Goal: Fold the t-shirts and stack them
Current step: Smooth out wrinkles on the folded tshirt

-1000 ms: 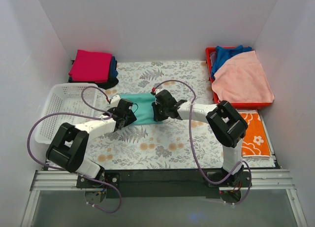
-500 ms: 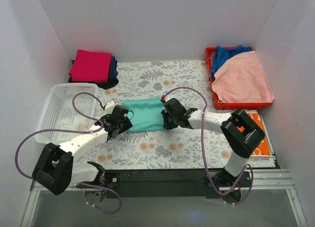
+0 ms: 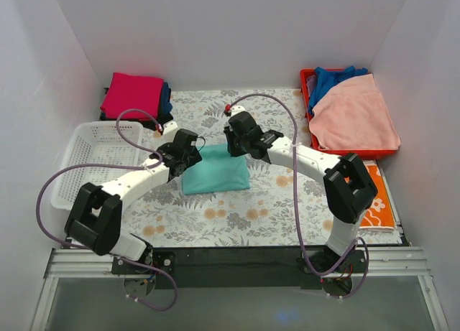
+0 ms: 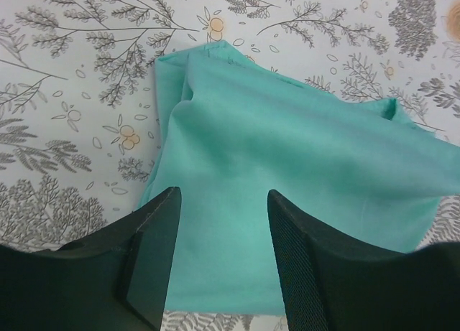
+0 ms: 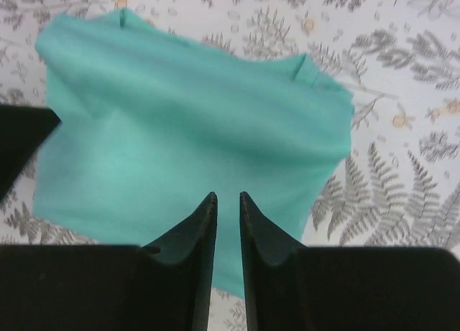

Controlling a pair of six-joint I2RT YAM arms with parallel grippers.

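A mint-teal t-shirt (image 3: 215,171) lies folded into a rough rectangle on the floral tablecloth in the middle. My left gripper (image 3: 188,146) hovers over its far left corner. In the left wrist view the left gripper (image 4: 223,194) is half open and empty, with the shirt (image 4: 287,151) below it. My right gripper (image 3: 241,133) is above the shirt's far right edge. In the right wrist view the right gripper (image 5: 227,196) has its jaws a narrow gap apart with nothing between them, over the shirt (image 5: 187,123). A magenta shirt (image 3: 133,94) tops a stack on dark blue (image 3: 166,98) and black (image 3: 154,120) shirts at the back left.
A white basket (image 3: 93,162) stands at the left. A red bin (image 3: 348,153) at the back right holds a blue cloth (image 3: 334,78) and a salmon-pink cloth (image 3: 356,119). An orange flowered cloth (image 3: 375,194) lies at the right edge.
Both grippers have moved from the shirt's sides toward the back and risen off it. The shirt still lies as a rectangle of about the same size, and neither gripper holds it.
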